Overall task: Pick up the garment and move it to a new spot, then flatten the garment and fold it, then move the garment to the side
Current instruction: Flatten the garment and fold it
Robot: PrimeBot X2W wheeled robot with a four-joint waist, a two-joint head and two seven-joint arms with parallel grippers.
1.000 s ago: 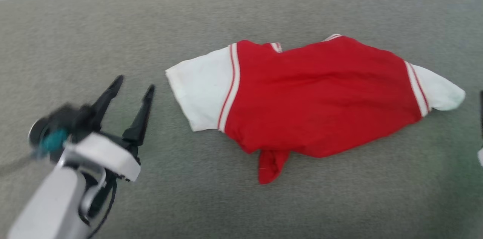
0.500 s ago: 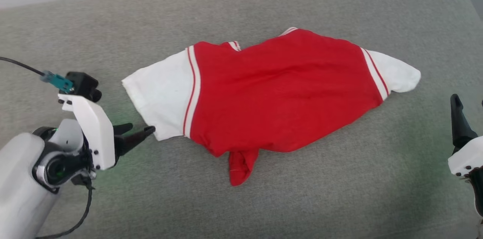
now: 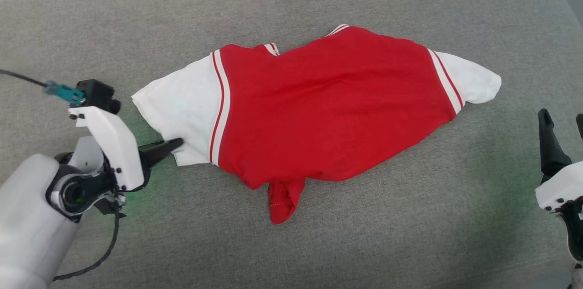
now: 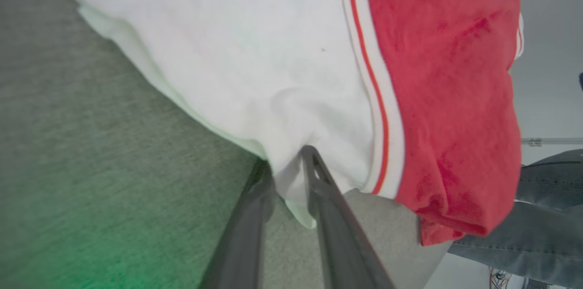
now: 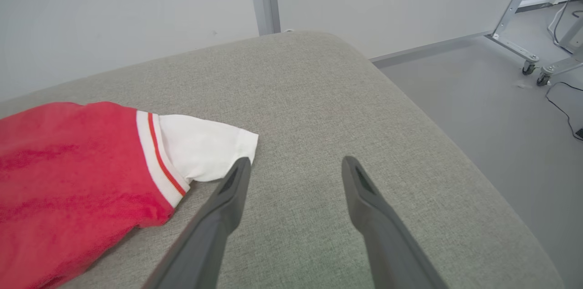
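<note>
While the red T-shirt (image 3: 328, 111) lies on the grey cushion (image 3: 364, 243), the left gripper (image 4: 287, 159) pinches its white sleeve (image 4: 237, 61); the right gripper (image 5: 296, 161) stands open nearby. Pick-up seems underway; next calls for a careful lift.

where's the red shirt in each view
Head view: shirt across the middle, white sleeves at both ends.
Left wrist view: shirt along the top, sleeve corner between the left gripper jaws.
Right wrist view: shirt at the left edge, sleeve tip beside the open right gripper.
Shared landmark: the grey cushion under it.
</note>
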